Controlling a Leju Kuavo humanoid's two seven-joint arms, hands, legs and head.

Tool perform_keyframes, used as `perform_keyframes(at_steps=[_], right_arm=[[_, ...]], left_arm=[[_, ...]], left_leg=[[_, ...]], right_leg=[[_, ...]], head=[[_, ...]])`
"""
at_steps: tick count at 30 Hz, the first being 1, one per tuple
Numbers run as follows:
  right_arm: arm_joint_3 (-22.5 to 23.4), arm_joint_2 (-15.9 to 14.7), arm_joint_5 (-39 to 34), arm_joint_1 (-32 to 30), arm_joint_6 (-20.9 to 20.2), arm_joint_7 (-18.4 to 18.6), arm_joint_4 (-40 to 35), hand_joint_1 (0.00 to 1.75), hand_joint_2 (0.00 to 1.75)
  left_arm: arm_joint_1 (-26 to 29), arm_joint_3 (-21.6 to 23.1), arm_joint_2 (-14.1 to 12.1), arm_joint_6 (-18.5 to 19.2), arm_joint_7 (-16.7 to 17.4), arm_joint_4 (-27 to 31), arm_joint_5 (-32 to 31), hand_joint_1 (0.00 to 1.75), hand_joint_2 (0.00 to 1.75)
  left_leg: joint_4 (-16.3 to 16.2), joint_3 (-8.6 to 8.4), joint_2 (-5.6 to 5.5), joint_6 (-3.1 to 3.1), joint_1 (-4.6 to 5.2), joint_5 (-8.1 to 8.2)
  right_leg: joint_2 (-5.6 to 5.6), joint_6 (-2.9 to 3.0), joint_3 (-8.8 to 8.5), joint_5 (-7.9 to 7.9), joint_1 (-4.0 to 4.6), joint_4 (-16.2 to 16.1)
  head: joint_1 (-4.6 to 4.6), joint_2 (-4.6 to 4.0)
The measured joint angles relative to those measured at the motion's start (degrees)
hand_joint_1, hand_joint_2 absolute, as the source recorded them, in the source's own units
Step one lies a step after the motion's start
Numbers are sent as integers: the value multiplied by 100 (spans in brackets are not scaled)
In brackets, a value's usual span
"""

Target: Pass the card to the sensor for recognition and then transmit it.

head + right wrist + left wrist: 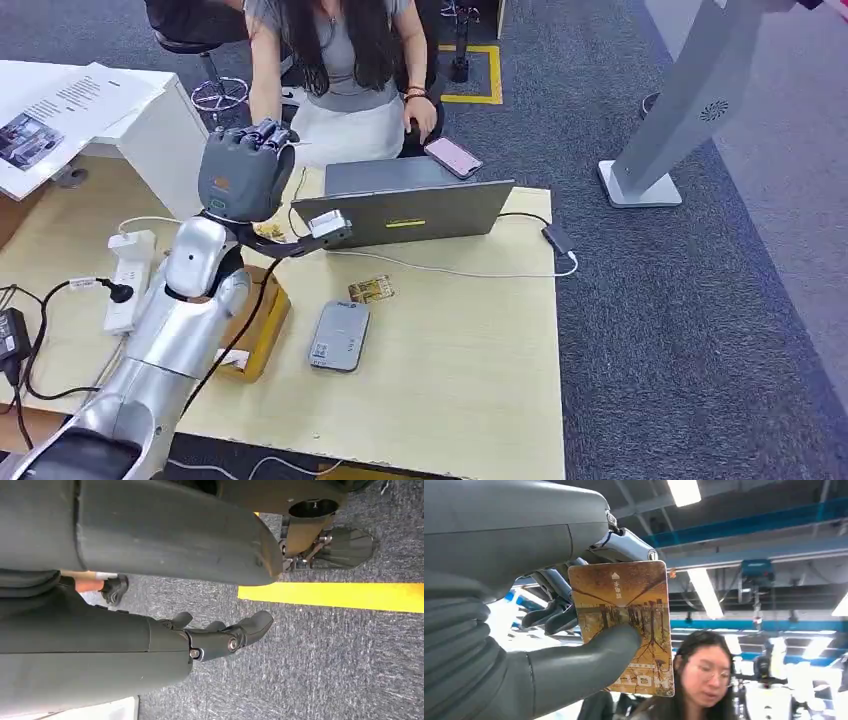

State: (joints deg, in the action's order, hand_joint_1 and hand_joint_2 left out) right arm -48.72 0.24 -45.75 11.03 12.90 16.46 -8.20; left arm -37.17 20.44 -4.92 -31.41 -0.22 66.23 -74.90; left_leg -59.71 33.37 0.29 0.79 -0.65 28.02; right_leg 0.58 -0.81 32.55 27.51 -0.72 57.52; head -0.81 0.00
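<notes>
My left hand [243,172] is raised above the far left part of the table, toward the person sitting behind it. In the left wrist view the hand [574,645] pinches an orange-brown card [626,625] between its thumb and fingers, the card standing upright in front of the person. A grey flat card sensor [339,335] lies on the table in front of my left forearm. A second orange card [370,290] lies flat just beyond the sensor. My right hand [220,637] hangs over grey carpet, fingers loosely apart and holding nothing.
An open grey laptop [405,208] stands at the table's far edge, its white cable running right. A white power strip [128,275] and black cables lie at the left. A yellow-brown box [262,330] sits under my forearm. A phone lies near the person's hand.
</notes>
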Motion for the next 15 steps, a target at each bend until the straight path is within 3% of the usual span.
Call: perform_keyframes(at_steps=[9, 15], right_arm=[[-103, 4, 20, 9, -79, 9, 0, 0, 0], [-201, 4, 13, 36, -94, 37, 0, 0, 0]], left_arm=[[-305, -219, -7, -6, -92, -423, 74, 175, 175], [-1169, -540, -53, -308, 66, -1588, -50, 175, 175]], left_leg=[[0, 6, -2, 0, 0, 0], [0, 5, -1, 0, 0, -4]], right_leg=[[4, -1, 3, 0, 0, 0], [2, 3, 3, -3, 0, 3]], head=[[0, 0], [-2, 0]])
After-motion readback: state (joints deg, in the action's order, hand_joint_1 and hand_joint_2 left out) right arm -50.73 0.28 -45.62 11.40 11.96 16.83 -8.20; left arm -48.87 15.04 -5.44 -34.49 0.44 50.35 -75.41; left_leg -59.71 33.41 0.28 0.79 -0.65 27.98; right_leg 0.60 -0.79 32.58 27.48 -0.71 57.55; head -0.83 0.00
